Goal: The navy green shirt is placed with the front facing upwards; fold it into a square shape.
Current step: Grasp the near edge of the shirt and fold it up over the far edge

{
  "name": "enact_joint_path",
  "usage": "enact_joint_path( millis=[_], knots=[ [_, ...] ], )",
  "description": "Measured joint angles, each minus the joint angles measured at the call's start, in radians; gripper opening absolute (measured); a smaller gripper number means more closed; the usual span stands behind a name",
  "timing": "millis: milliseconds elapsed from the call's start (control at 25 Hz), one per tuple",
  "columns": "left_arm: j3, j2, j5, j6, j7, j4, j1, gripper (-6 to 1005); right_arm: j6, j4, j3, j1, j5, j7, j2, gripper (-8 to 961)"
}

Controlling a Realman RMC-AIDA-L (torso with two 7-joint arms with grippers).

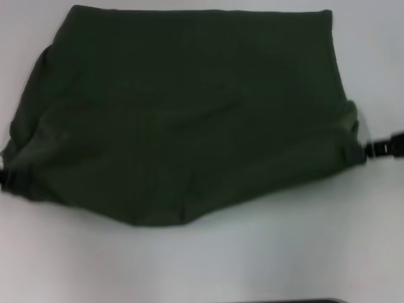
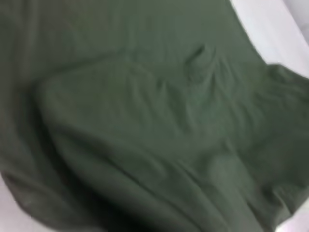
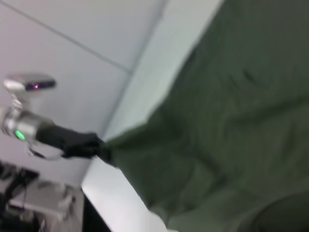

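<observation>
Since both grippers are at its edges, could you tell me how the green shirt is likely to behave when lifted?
The navy green shirt will probably sag between the left gripper and right gripper; its creases suggest soft, floppy cloth. It looks light, and its layers may slide, as the near edge already lies uneven.

The left gripper [image 1: 5,177] is cut off by the head view's edge, its fingers buried in the navy green shirt [image 1: 183,120]. The right gripper [image 1: 372,149] is likewise half hidden by cloth. Lettering is concealed.

white table [image 1: 303,252], pale wall [image 3: 72,29] behind
</observation>
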Motion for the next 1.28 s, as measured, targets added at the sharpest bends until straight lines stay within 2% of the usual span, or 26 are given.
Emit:
enact_joint_path(
  millis=[200,320,520,720,760,800,920,1080,1160,1280],
  knots=[
    [0.115,-0.022,0.009,0.032,-0.028,0.057,0.062,49,-0.004,-0.031,-0.125,-0.054,-0.015,0.036,0.002,43],
    [0.162,-0.025,0.011,0.034,-0.037,0.059,0.078,49,-0.006,-0.032,-0.159,-0.067,-0.015,0.039,0.001,43],
    [0.155,-0.020,0.006,0.032,-0.029,0.061,0.069,49,-0.004,-0.020,-0.105,-0.064,-0.005,0.028,-0.002,43],
    [0.094,-0.012,-0.025,0.005,-0.012,0.055,0.025,49,0.028,-0.011,0.031,-0.021,0.052,-0.011,-0.004,44],
    [0.010,-0.004,-0.032,-0.067,-0.029,0.018,-0.041,49,0.059,0.000,0.065,-0.004,0.057,-0.017,-0.005,44],
    [0.007,-0.004,-0.032,-0.071,-0.030,0.016,-0.046,49,0.088,0.013,0.081,0.005,0.057,-0.021,-0.005,44],
    [-0.028,-0.006,-0.036,-0.202,-0.070,-0.040,-0.110,49,0.198,0.070,0.113,0.039,0.063,-0.041,-0.002,44],
    [0.001,-0.022,-0.032,-0.407,-0.119,-0.130,-0.180,49,0.352,0.139,0.117,0.071,0.071,-0.057,0.004,44],
    [0.025,-0.032,-0.031,-0.486,-0.133,-0.155,-0.198,49,0.430,0.147,0.117,0.079,0.074,-0.058,0.019,44],
    [0.073,-0.059,-0.034,-0.637,-0.145,-0.199,-0.233,49,0.540,0.147,0.110,0.092,0.083,-0.065,0.041,44]
  ],
)
